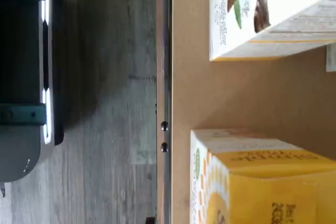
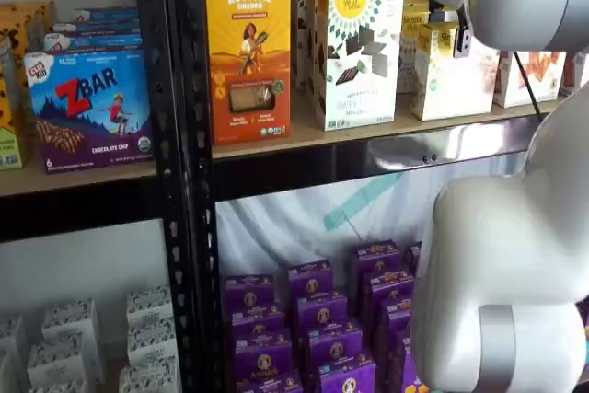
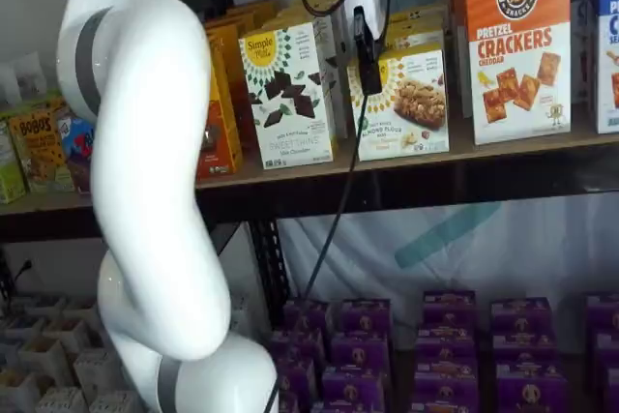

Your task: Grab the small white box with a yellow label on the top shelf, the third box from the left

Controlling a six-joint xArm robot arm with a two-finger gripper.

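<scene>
The small white box (image 3: 404, 102) stands upright at the front edge of the top shelf (image 3: 503, 147), its yellow sunburst logo facing out, shorter than its neighbours. It looks to me like a light cardboard carton, stiff at the corners but likely to dent in the middle of its broad faces, and smooth enough to slip under a weak pinch. I would take it across the narrow sides, high up near the yellow top edge, where the folds stiffen it. To its left, with a clear gap between, stands the taller white box with chocolate squares (image 3: 288, 94); to its right, the orange cracker box (image 3: 517, 45). The gripper (image 3: 367, 57) hangs just in front of its upper left corner. I see one black finger side-on, but the jaws stand wide open.
</scene>
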